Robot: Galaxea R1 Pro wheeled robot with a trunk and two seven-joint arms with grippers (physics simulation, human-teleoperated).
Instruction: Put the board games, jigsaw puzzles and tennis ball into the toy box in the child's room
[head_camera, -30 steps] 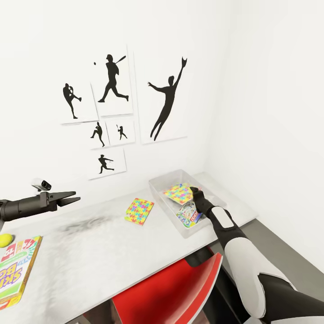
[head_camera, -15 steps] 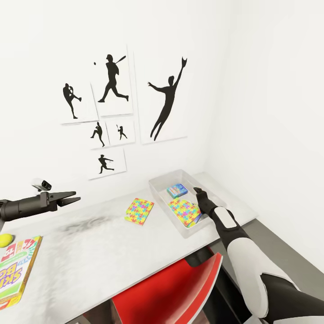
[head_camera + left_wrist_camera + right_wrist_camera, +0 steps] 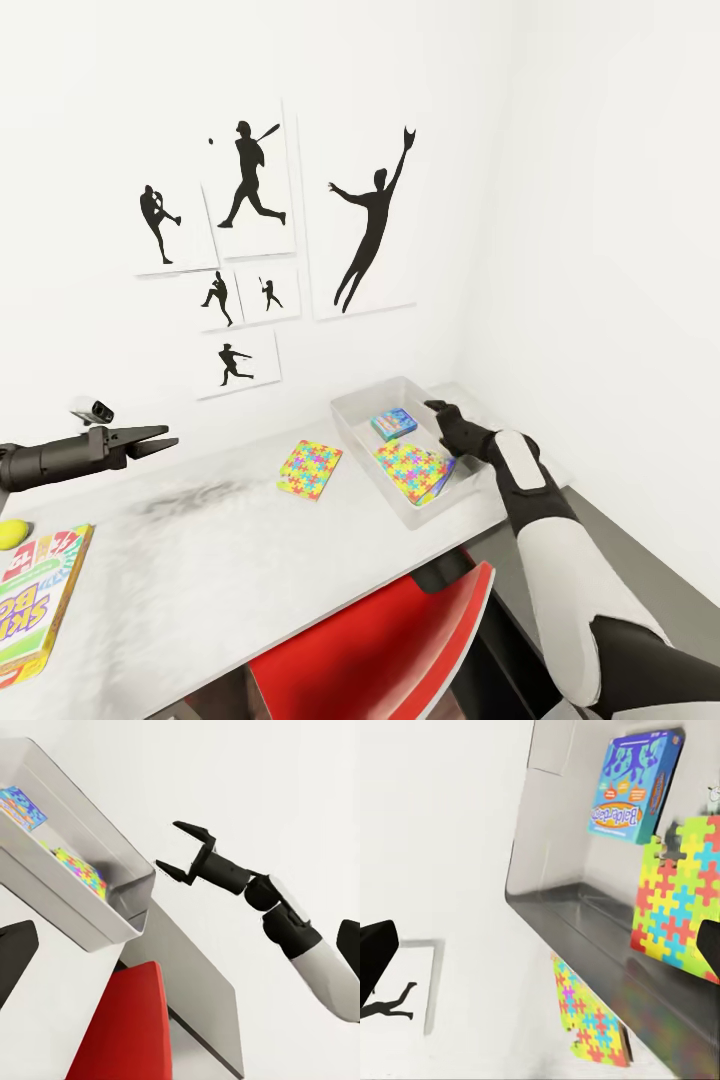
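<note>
White-walled room w/ black silhouette sports pictures (image 3: 250, 180) above a long pale grey-white counter (image 3: 210, 550). L to R: small yellow-green ball (image 3: 12, 533), "SKIP BO" card box (image 3: 35, 595), left hand (image 3: 160, 439) spread wide, jigsaw-patterned square tile (image 3: 310, 469) on counter, translucent pale grey bin (image 3: 352, 420) w/ blue game box (image 3: 394, 423) & 2nd jigsaw tile (image 3: 411, 470) inside, right hand (image 3: 177, 850) wide open, empty, just above bin's rim.

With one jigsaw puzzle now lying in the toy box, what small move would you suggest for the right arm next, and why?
Probably swing the open right gripper left toward the jigsaw puzzle on the table. It hangs empty above the toy box, and that tile looks like the nearest toy outside it.
</note>
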